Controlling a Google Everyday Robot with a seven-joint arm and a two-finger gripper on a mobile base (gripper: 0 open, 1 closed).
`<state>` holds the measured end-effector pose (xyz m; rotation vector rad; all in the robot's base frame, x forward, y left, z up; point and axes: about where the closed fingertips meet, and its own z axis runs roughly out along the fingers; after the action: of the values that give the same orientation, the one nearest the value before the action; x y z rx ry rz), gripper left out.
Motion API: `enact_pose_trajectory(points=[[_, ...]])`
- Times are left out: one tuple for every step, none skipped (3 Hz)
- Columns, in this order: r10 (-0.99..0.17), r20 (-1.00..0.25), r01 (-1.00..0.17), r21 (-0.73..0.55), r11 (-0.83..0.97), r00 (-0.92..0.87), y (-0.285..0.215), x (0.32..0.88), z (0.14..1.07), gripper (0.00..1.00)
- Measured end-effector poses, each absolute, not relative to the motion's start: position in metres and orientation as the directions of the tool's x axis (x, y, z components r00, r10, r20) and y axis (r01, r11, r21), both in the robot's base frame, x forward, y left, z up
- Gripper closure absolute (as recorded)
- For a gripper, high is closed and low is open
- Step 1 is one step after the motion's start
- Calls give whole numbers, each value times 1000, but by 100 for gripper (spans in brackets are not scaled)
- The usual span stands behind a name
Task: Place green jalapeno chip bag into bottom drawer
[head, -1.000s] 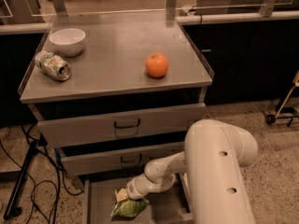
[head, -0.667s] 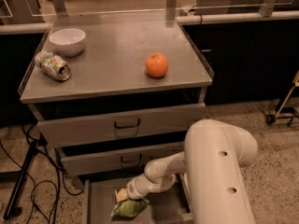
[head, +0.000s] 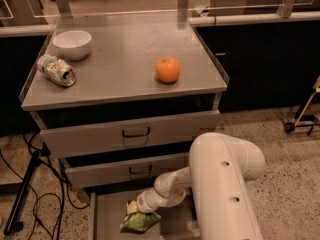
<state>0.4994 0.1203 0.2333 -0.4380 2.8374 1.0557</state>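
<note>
Green jalapeno chip bag [head: 141, 222] lies in bottom drawer [head: 106, 215], bare floor leftward, end effector [head: 133, 208] atop it, grip unclear.

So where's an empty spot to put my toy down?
The cart top is bare between the can and the orange, and along its front edge. The back left is crowded by the bowl. The bottom drawer holds the chip bag and the tool.

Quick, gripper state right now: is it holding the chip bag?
Gripper: low in the bottom drawer, right at the top of the green jalapeno chip bag; whether it grips the bag cannot be told.
</note>
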Motion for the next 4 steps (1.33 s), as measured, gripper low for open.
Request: enact_pose_trajectory(points=[[-201, -151, -251, 633, 732, -968, 120, 506, 210, 100], [-177, -118, -211, 635, 744, -977, 114, 507, 189, 100], [-173, -113, -205, 635, 745, -978, 113, 507, 185, 100], [-156, -88, -177, 629, 757, -984, 111, 506, 178, 100]])
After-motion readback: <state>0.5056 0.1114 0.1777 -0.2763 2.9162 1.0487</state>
